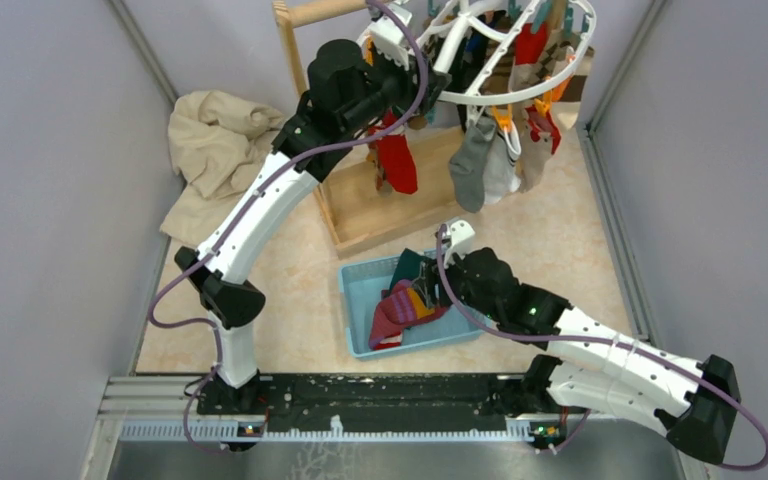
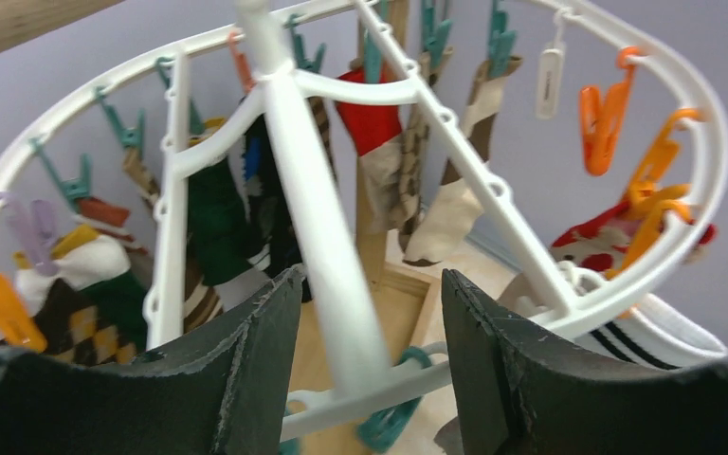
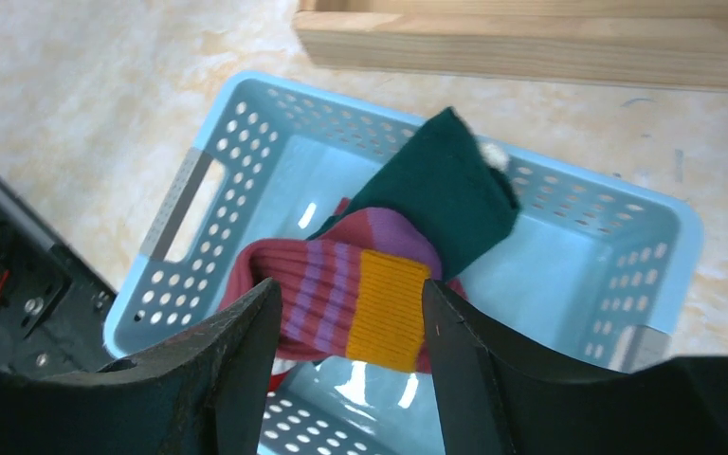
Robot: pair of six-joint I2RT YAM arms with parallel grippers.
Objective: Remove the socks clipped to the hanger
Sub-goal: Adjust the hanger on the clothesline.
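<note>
A: Well, what is shown from above?
B: A few loose socks point(image 1: 407, 305) are seen in the blue basket point(image 1: 357, 300), while many clipped socks point(image 1: 472, 165) hang from the hanger point(image 1: 560, 88); most of the job is judged left.
A: And by the left wrist?
B: The left gripper point(image 2: 370, 284) is held apart, astride the white middle bar point(image 2: 308, 190), with nothing clamped.
A: By the right wrist?
B: The right gripper point(image 3: 349, 289) is held apart and empty, over a striped sock point(image 3: 318, 284) lying in the basket.
</note>
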